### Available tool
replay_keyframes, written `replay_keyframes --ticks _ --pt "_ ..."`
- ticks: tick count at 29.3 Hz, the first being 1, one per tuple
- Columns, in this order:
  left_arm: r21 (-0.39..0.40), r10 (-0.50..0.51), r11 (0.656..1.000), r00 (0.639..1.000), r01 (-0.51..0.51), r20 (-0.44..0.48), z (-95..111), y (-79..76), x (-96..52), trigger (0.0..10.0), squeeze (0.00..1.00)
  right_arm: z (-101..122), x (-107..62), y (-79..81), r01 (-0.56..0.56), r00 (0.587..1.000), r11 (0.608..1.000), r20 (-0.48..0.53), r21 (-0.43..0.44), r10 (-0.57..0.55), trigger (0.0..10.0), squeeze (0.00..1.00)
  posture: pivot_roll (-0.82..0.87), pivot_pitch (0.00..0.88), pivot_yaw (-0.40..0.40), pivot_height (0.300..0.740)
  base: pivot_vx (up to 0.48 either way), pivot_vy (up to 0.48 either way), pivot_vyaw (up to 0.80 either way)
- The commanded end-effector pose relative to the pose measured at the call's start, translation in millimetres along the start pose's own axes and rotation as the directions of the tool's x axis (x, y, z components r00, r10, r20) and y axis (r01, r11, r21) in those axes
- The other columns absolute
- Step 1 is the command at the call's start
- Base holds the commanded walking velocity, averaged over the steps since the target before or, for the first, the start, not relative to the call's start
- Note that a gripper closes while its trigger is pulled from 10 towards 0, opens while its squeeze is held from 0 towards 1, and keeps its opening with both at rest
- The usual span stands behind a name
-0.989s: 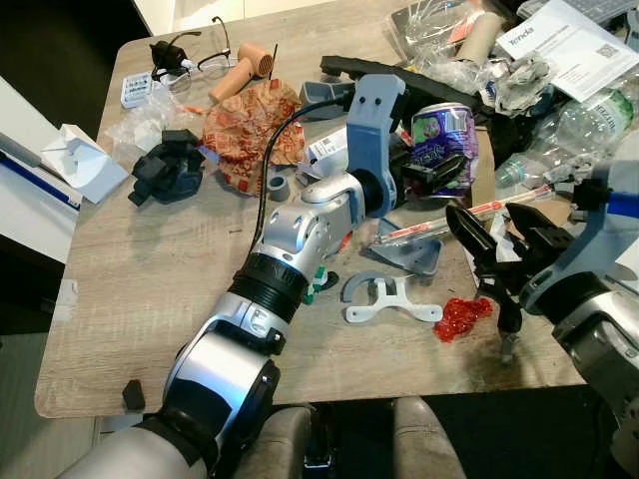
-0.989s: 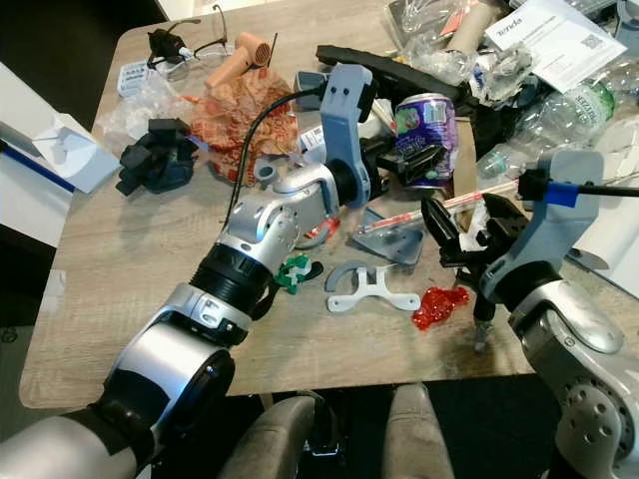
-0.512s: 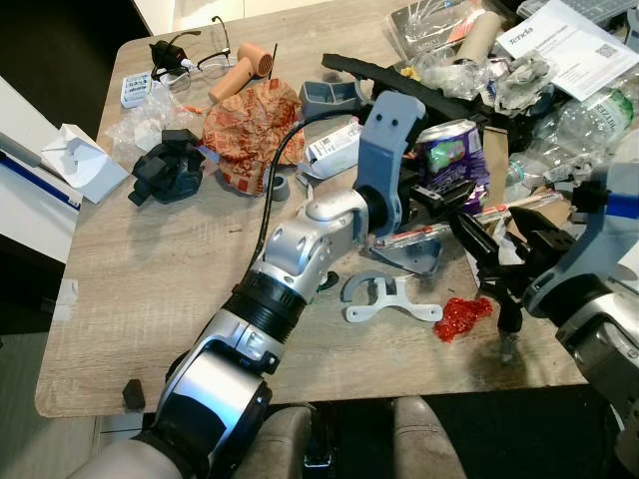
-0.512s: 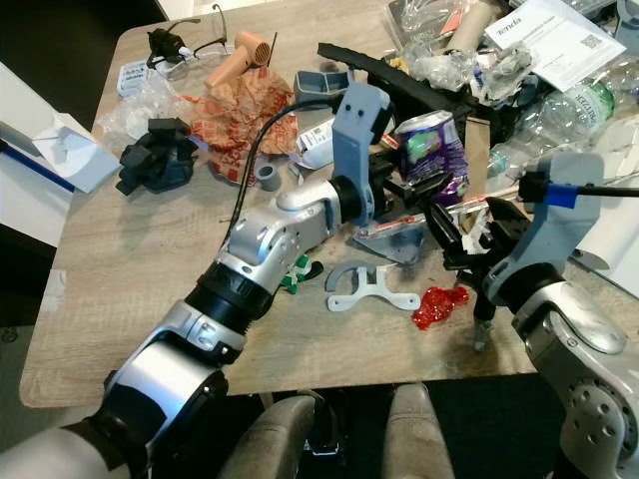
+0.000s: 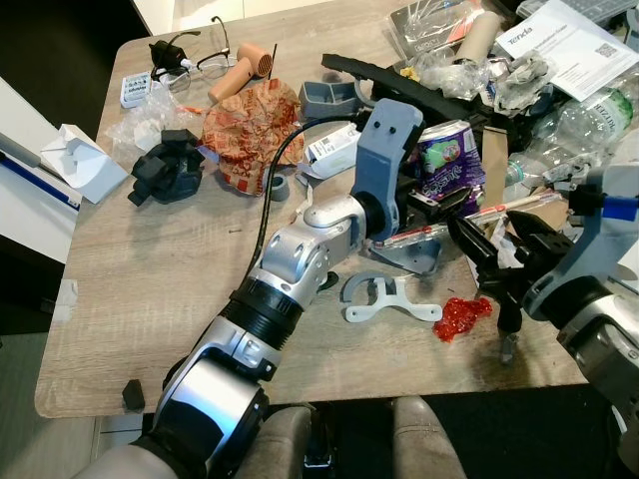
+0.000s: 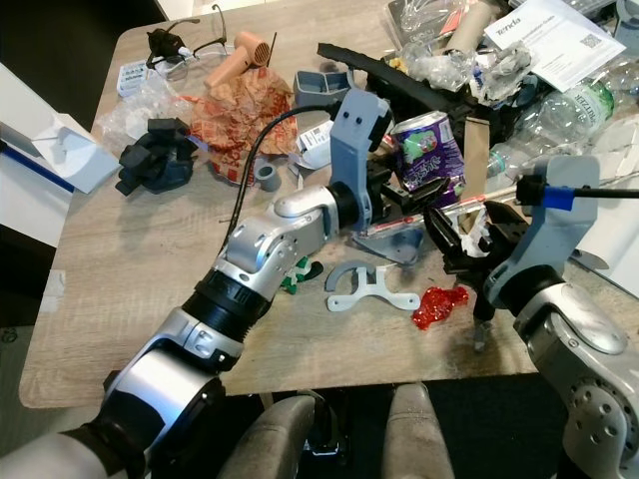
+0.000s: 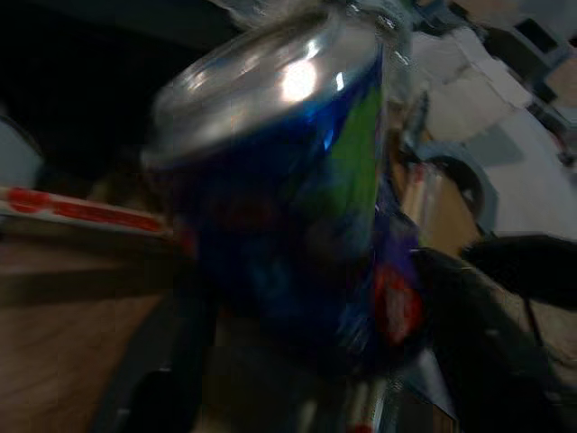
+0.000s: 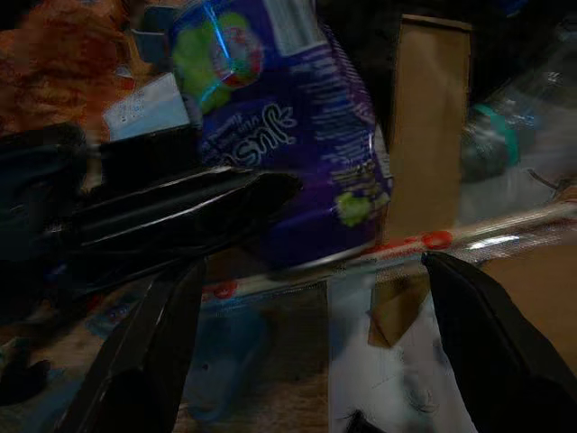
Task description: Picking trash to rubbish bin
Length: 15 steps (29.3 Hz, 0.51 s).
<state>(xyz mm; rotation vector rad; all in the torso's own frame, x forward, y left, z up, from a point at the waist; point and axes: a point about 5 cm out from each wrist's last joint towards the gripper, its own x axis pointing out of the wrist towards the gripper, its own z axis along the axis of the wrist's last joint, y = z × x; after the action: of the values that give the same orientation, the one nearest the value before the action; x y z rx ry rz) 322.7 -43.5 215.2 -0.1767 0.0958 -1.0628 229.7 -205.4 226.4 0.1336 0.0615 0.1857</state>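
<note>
My left pincer (image 5: 436, 196) clamps the dented purple metal can (image 5: 449, 160), tilted amid clutter toward the wooden table's (image 5: 150, 269) far right corner. My right pincer (image 5: 489, 261) hovers wide, beside crinkly red plastic (image 5: 462, 316).

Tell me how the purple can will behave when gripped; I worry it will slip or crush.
The can already looks dented and tilted, so it is probably empty, light and easily crushed further. Its glossy round side may slip or roll out of the left end effector, whose fingers sit at it. Clutter packed around it, including a bottle, could snag the lift.
</note>
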Motion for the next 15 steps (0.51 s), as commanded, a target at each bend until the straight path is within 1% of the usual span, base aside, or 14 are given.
replay_keyframes --ticks 1,6,15 --pt "-0.159 -0.17 0.974 0.984 0.159 -0.053 -34.1 -53.4 21.4 0.0 0.0 8.3 -0.6 1.0 -0.001 0.999 1.0 0.049 -0.006 0.002 10.0 0.0 -0.3 0.277 0.198 0.74 0.0 0.0 0.0" --pt "-0.186 -0.19 0.966 0.981 0.18 -0.036 -33.6 -60.2 23.7 0.0 0.0 9.1 -0.1 -0.1 0.002 0.999 1.0 0.051 -0.008 -0.002 10.0 0.0 -0.3 0.272 0.198 0.74 0.0 0.0 0.0" --pt "-0.212 -0.197 0.959 0.98 0.189 -0.015 -32.1 -60.9 22.9 0.0 0.0 8.7 0.9 -1.3 -0.001 0.999 1.0 0.046 -0.015 0.002 10.0 0.0 -0.31 0.263 0.195 0.74 0.0 0.0 0.0"
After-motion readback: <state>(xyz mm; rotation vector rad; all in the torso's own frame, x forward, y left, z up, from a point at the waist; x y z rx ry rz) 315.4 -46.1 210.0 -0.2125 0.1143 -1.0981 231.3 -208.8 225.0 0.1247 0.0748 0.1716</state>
